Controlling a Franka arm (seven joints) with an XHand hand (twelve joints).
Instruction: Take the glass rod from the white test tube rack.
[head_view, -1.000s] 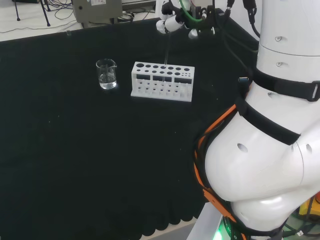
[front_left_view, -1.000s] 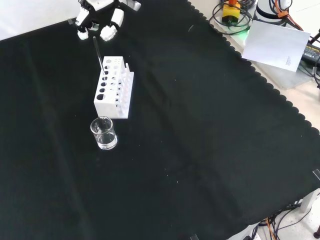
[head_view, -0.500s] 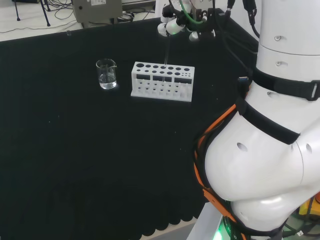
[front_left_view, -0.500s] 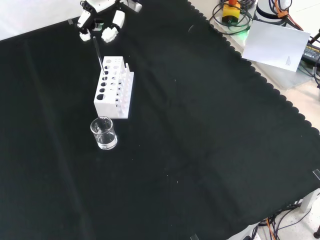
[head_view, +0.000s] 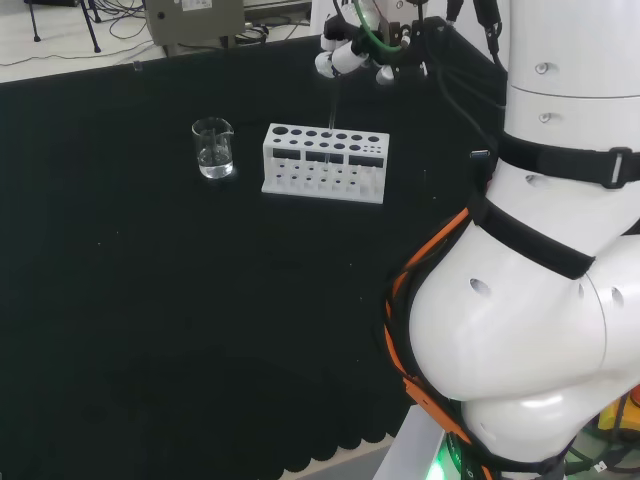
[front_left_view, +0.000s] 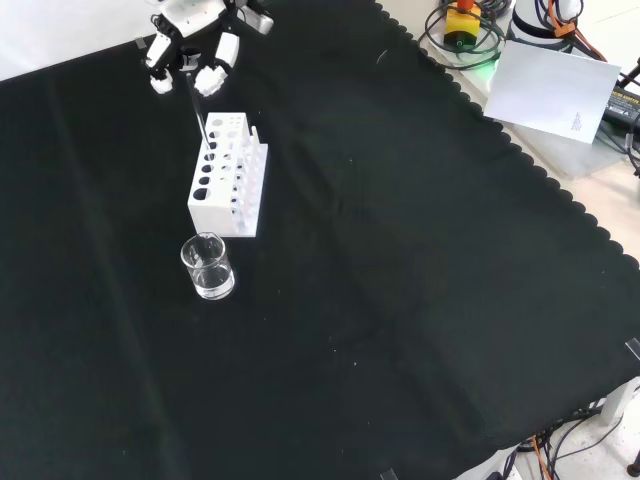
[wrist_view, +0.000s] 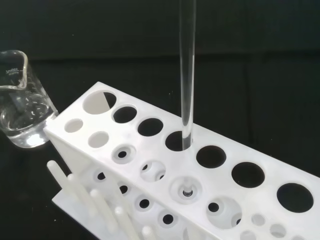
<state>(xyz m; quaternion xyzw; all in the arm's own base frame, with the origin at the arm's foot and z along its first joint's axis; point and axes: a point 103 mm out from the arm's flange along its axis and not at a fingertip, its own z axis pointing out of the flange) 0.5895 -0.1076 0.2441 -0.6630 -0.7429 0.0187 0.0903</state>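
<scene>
Hand (front_left_view: 188, 62) open around glass rod (front_left_view: 196, 105) top, tip in white rack (front_left_view: 228, 176) — upright

The clear glass rod (wrist_view: 187, 75) is standing nearly upright, its lower end sitting in a large top hole of the white test tube rack (wrist_view: 210, 190)

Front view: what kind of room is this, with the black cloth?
Probably a robot lab set up for chemistry practice: a white rack holding a glass rod, a beaker, and cables beyond the cloth.
</scene>
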